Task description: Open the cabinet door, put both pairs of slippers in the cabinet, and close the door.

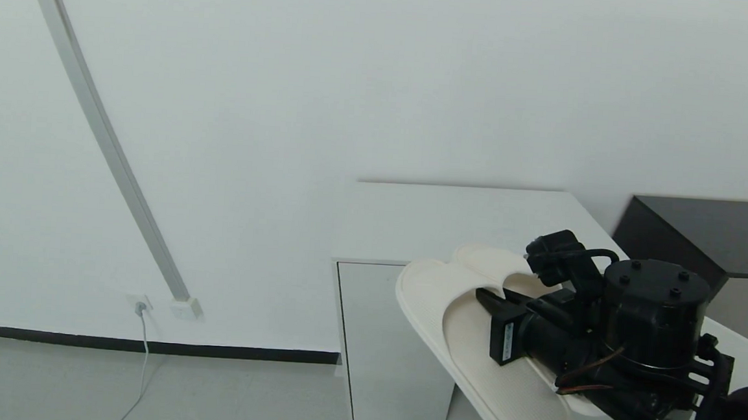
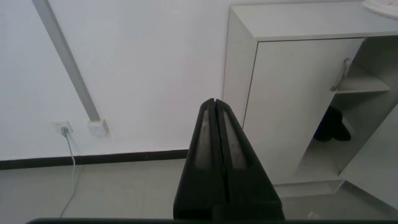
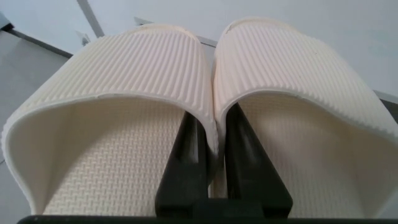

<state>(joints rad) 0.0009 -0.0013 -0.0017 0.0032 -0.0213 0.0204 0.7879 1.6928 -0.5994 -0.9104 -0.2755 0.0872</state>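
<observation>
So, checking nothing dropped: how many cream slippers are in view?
2. Left slipper and right slipper sit side by side, inner walls pinched in the right hand, before the cabinet. A dark shape inside may be more; cannot tell.

The right arm (image 1: 653, 318) hides much of the slippers (image 1: 457, 332) and the open side of the cabinet (image 1: 390, 367) behind them. Low inside the cabinet, a dark thing (image 2: 333, 124) is too dim to identify.
</observation>
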